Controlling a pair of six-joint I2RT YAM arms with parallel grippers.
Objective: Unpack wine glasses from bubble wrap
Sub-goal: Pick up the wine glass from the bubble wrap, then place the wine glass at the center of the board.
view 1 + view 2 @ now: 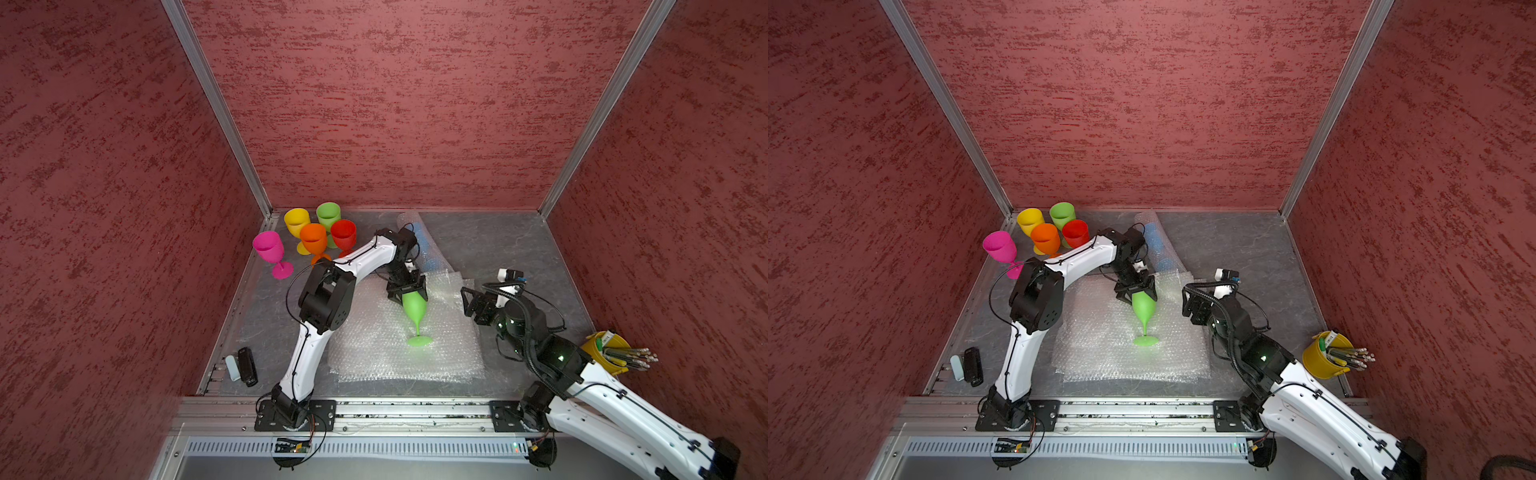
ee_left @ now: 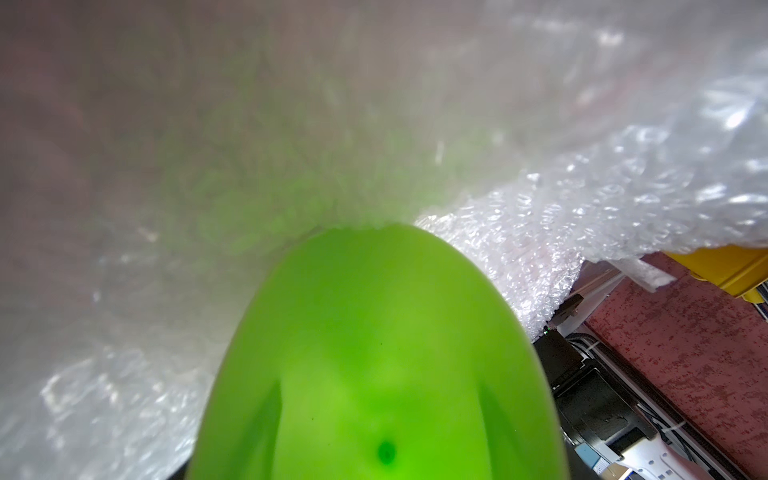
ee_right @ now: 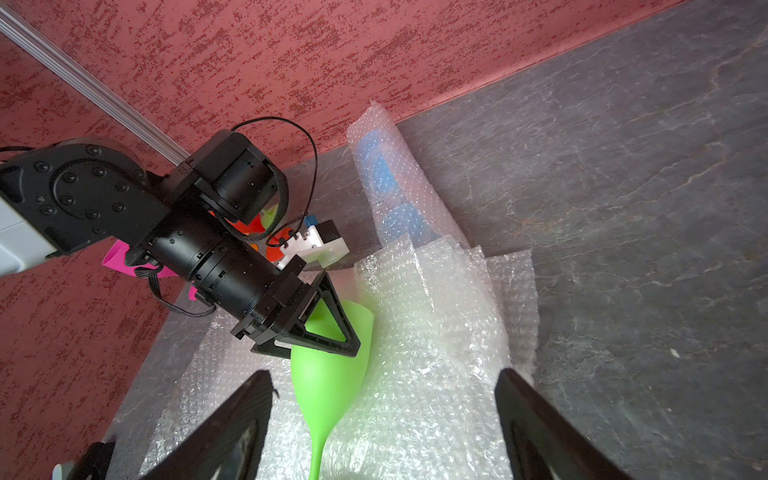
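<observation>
**Grey desk: wrap, glasses, a bucket, two small items**

The grey, stone-patterned desk [image 1: 507,245] carries layered flat bubble wrap sheets [image 1: 395,361], spread beneath the left fingers [image 1: 423,286] and reaching as far as the right fingers [image 3: 232,424]. Just beyond the left fingers lies a rolled tube of wrap [image 1: 429,249]. Well to their left, in the back corner, stand a pink glass [image 1: 270,249], yellow glass [image 1: 297,222], green glass [image 1: 328,214], orange glass [image 1: 313,237] and red glass [image 1: 343,235]. To the right of the right fingers, by the side wall, stands a yellow bucket [image 1: 598,353] of pencils. Near the front rail, well apart from the left fingers, a black block [image 1: 248,366] and a pale blue piece [image 1: 232,368] lie side by side.
</observation>
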